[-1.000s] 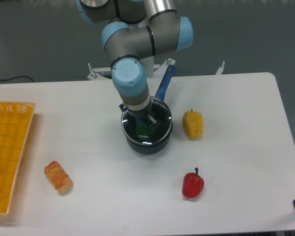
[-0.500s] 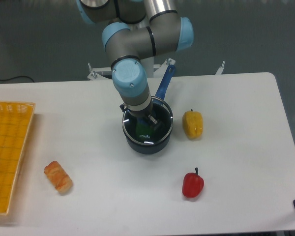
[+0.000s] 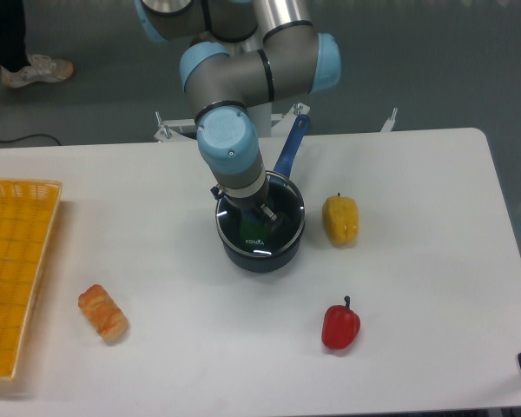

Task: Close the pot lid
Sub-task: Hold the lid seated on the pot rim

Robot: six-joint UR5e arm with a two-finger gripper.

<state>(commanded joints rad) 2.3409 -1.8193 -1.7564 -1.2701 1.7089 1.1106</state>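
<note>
White desk (image 3: 417,287), mid-surface toward the back edge: blue pot (image 3: 260,248), its handle pointing to the back edge. Glass lid (image 3: 282,213) sits on the pot's rim. Gripper (image 3: 253,215) is down at the lid's centre; finger spread and grasp cannot be determined. Yellow pepper (image 3: 340,220) just right of pot.

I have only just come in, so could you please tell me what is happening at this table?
The robot arm reaches down over the small dark-blue saucepan near the table's middle, its end effector at the round glass lid with a silver rim, which lies over the saucepan's mouth. Whether the end effector grips the lid's knob is hidden. A yellow pepper sits to the right, a red pepper nearer the camera.
</note>
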